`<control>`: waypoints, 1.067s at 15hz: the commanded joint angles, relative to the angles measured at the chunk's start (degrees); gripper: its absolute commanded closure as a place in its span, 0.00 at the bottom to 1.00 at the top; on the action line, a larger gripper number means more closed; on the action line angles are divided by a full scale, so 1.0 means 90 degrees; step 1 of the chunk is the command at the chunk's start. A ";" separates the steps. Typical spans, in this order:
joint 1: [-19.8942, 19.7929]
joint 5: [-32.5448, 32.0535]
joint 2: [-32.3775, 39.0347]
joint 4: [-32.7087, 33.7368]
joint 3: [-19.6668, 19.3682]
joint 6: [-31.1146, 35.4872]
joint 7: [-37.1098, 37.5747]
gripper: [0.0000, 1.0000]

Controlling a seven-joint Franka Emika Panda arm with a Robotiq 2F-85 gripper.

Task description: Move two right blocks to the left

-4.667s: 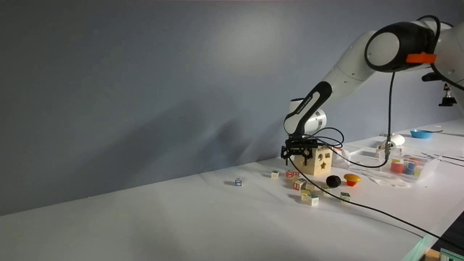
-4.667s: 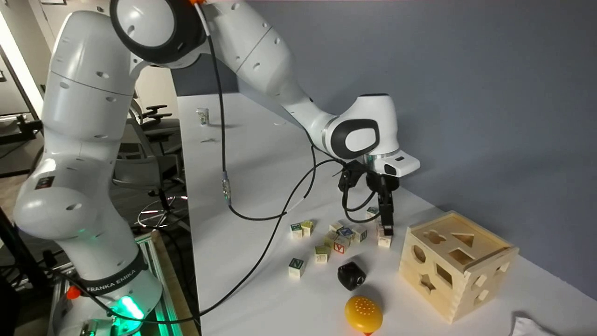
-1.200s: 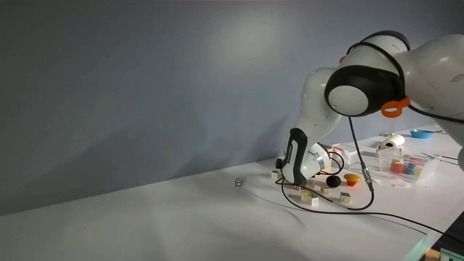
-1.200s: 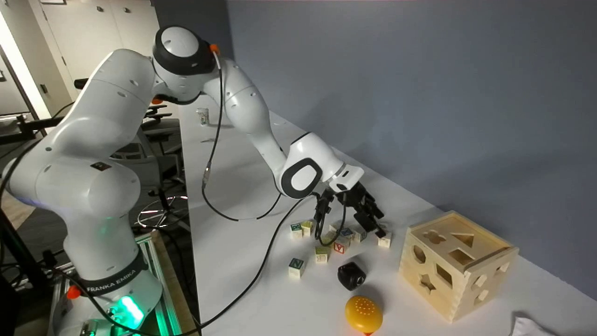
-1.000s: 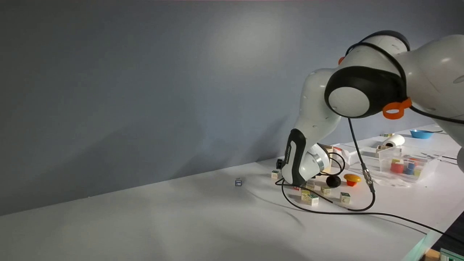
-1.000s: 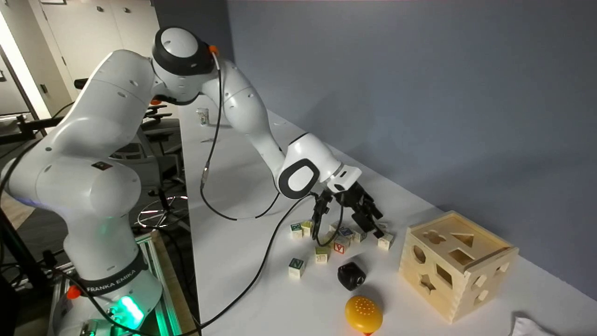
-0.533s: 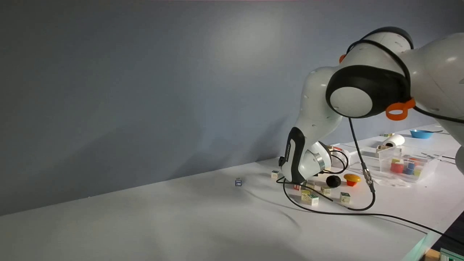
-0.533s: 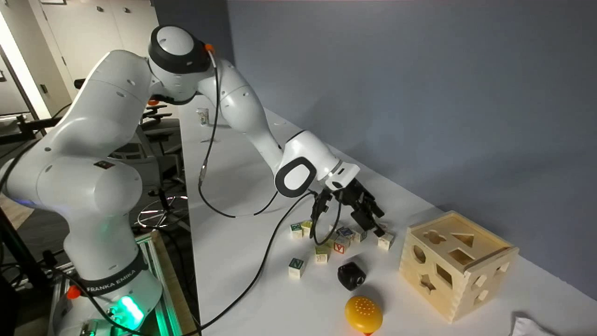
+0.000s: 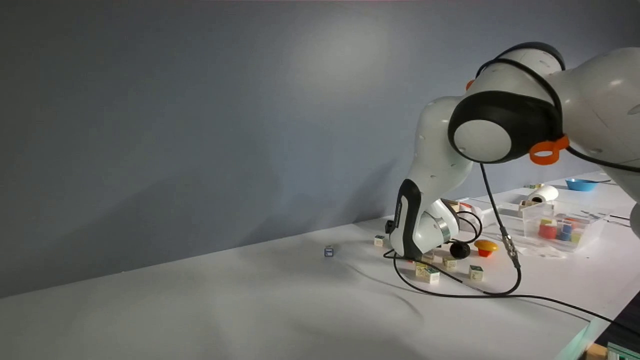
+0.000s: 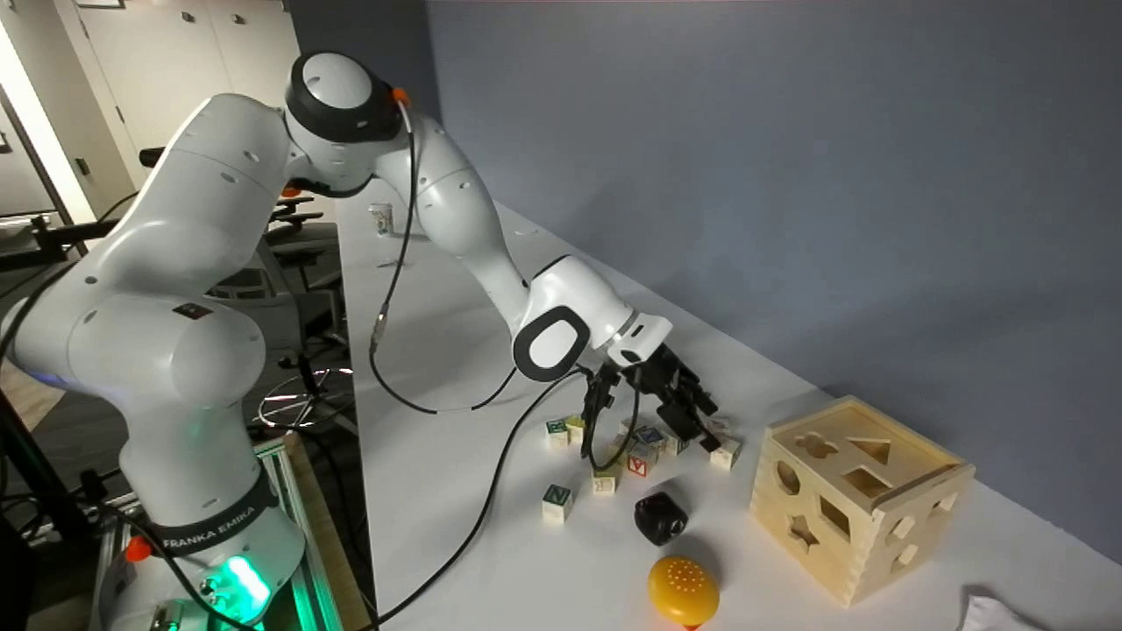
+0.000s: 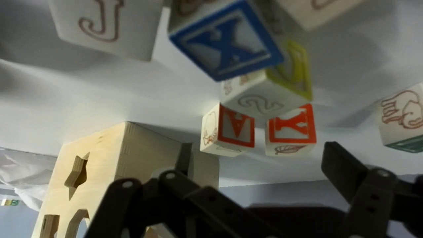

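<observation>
Several tiny tan letter blocks lie on the white table. In the wrist view, a red-edged A block (image 11: 228, 132) and a red-edged Y block (image 11: 290, 130) lie side by side, just ahead of the jaws. A yellow-edged block (image 11: 271, 92) and a blue X block (image 11: 228, 39) are close by. My gripper (image 11: 260, 160) is open, with nothing between its fingers. In an exterior view the gripper (image 10: 703, 428) is tilted low, close to a block (image 10: 726, 453) beside the wooden box. In an exterior view the arm hides the gripper; a lone blue-edged block (image 9: 328, 251) lies farther left.
The wooden box (image 10: 859, 499) with shaped holes stands close to the gripper; it shows in the wrist view (image 11: 96, 165). A black piece (image 10: 660, 518) and a yellow piece (image 10: 684, 590) lie in front of it. The wall is close behind. A loose cable (image 9: 500, 295) crosses the table.
Since about five seconds ago, the arm has come down and tilted its gripper low over the blocks. In the last second it shifted only slightly, and the block beside the box moved a little.
</observation>
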 commanded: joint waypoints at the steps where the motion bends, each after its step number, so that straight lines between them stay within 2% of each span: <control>1: -0.0160 0.0333 -0.0051 -0.0080 0.0207 0.0164 -0.0351 0.00; 9: -0.0576 0.0357 0.0116 0.0011 0.0474 0.0593 -0.0690 0.00; 16: -0.1330 0.0363 0.0044 0.0172 0.1221 0.1423 -0.1409 0.00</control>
